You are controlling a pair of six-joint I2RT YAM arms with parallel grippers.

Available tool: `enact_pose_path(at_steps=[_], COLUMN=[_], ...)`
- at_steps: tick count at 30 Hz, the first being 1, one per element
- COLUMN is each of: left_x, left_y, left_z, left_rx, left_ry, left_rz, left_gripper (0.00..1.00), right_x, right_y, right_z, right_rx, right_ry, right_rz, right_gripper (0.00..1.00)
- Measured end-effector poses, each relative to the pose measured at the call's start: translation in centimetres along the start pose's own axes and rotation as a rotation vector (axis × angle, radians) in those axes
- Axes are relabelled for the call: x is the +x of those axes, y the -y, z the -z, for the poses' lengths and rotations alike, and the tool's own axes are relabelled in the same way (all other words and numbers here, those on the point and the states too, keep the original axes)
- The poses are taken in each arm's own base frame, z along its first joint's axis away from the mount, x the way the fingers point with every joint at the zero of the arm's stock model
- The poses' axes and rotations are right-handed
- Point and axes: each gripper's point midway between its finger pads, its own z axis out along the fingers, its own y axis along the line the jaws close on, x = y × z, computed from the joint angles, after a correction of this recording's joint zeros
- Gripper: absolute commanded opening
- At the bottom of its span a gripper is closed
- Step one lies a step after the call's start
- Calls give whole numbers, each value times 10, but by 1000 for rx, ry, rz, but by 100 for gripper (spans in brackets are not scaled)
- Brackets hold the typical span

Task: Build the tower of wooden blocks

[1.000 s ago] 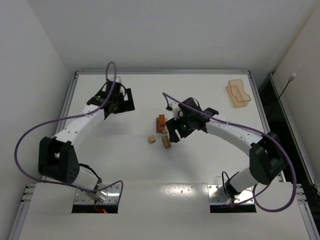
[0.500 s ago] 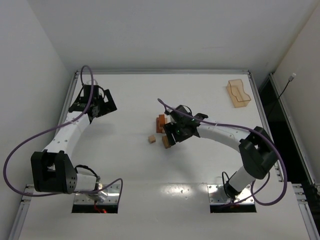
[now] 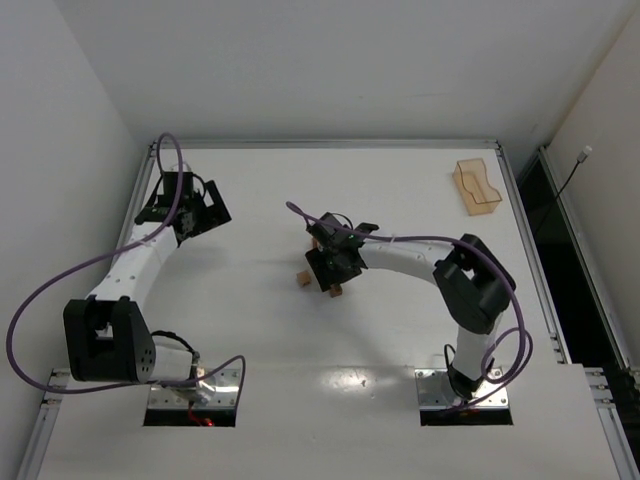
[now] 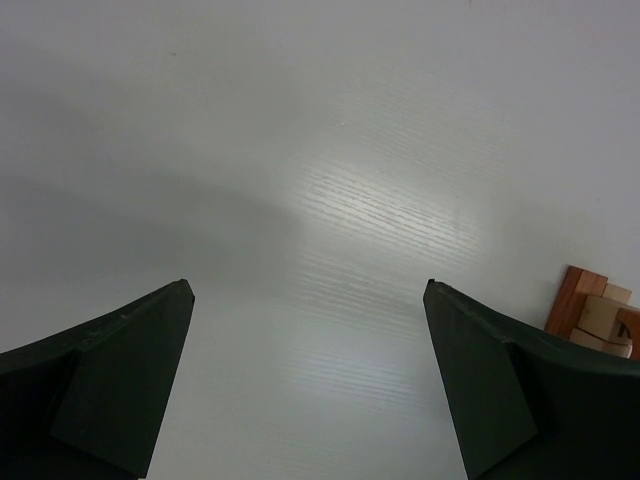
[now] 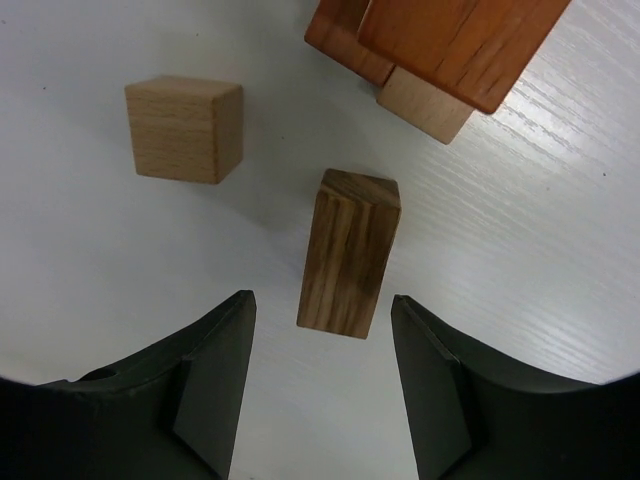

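In the right wrist view a dark brown wooden bar [image 5: 349, 250] lies on the table, its near end between my open right gripper's [image 5: 321, 300] fingertips, not touching them. A tan cube [image 5: 183, 130] lies to its left. A stack of reddish-orange bars [image 5: 440, 40] on a tan block [image 5: 425, 105] sits at the top. From above, my right gripper [image 3: 328, 268] hangs over these blocks and hides most of them; the cube [image 3: 302, 279] and the bar's end [image 3: 336, 291] show. My left gripper [image 3: 203, 212] is open and empty at the far left; its wrist view [image 4: 308, 285] shows the stack [image 4: 590, 310] at the right edge.
A translucent orange plastic tray [image 3: 477, 187] stands at the back right of the white table [image 3: 400, 330]. A raised rim runs round the table. Purple cables loop from both arms.
My right gripper has moved left and now hangs over the loose bar and the blocks. My left arm has moved farther left during the last second.
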Motion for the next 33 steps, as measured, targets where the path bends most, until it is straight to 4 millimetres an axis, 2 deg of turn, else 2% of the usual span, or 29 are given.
enact_pose_path(at_steps=[7, 11, 14, 15, 16, 17, 18, 22, 26, 31, 33], left_x=[5, 5, 6, 6, 6, 6, 6, 6, 5, 12, 14], left_y=[2, 3, 3, 4, 4, 4, 4, 4, 4, 2, 6], left_z=[-5, -6, -6, -6, -6, -6, -6, -6, -5, 5, 10], left_rx=[6, 10, 13, 14, 15, 15, 15, 15, 18, 45, 81], left_ry=[-23, -26, -27, -27, -27, -28, -28, -28, -23, -9, -7], left_rz=[8, 14, 17, 17, 17, 17, 17, 17, 18, -6, -33], left_gripper=[99, 99, 99, 99, 99, 99, 99, 99, 99, 99, 99], right_x=[2, 5, 6, 6, 5, 4, 4, 3, 1, -20, -30], right_y=[4, 8, 10, 10, 11, 12, 12, 14, 12, 5, 7], right_z=[-14, -18, -18, -18, -18, -18, -18, -16, 6, 66, 85], right_rx=[44, 70, 80, 84, 89, 93, 97, 111, 94, 63, 71], right_ry=[-42, -56, -63, -62, -59, -57, -56, -44, 16, 222, 297], right_rz=[-9, -15, -21, -23, -25, -25, -25, -20, 2, 66, 91], right_gripper=[52, 41, 26, 16, 12, 3, 0, 0, 0, 0, 0])
